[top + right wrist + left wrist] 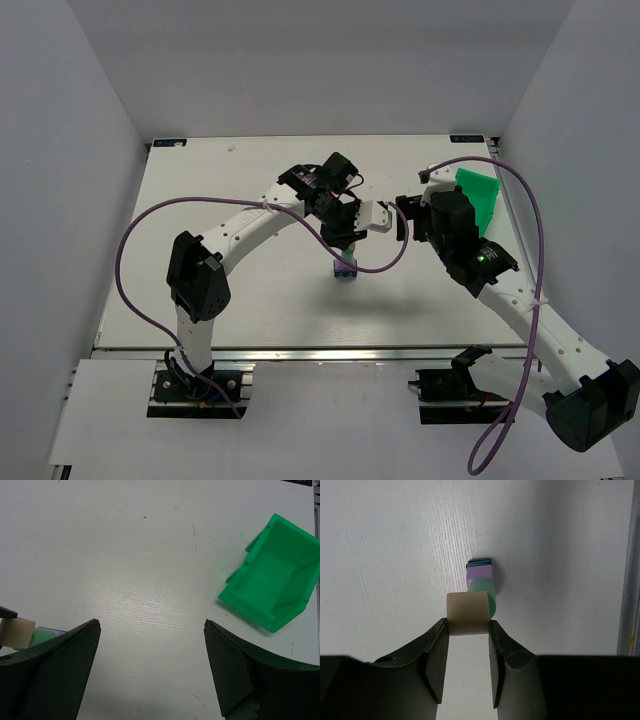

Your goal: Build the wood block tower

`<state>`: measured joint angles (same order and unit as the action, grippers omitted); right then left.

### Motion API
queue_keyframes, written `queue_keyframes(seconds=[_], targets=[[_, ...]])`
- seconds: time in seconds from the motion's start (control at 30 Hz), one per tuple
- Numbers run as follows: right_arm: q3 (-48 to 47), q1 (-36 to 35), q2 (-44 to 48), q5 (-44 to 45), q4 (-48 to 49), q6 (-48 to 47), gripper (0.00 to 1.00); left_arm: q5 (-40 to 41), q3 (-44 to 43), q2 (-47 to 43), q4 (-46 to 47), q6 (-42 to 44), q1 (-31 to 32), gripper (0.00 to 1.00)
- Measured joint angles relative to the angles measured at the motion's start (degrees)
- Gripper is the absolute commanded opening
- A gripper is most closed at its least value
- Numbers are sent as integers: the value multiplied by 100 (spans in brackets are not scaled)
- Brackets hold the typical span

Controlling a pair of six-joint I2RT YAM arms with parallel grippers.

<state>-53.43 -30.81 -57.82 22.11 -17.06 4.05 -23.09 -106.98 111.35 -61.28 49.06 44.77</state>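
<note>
Left jaws clamped on cream block [467, 611] by flat sides, just over mint/lilac/blue block tower [480, 576] on worktop [380, 555]. Right jaws wide open, empty. Guessing blocks light, rigid, paint slick, so tower tips easy.

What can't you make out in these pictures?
- Top view: the left claw hides the top of the tower.
- Left wrist view: the cream block covers the top of the green block, so contact is unclear.
- Right wrist view: a finger of the right claw and the frame edge cut off the tower.
</note>
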Motion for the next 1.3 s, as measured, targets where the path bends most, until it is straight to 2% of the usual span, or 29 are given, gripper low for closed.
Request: queue_keyframes(seconds=[1.3], targets=[[0, 7, 0, -42, 0, -15, 89, 0, 0, 0, 4, 24, 11, 28]])
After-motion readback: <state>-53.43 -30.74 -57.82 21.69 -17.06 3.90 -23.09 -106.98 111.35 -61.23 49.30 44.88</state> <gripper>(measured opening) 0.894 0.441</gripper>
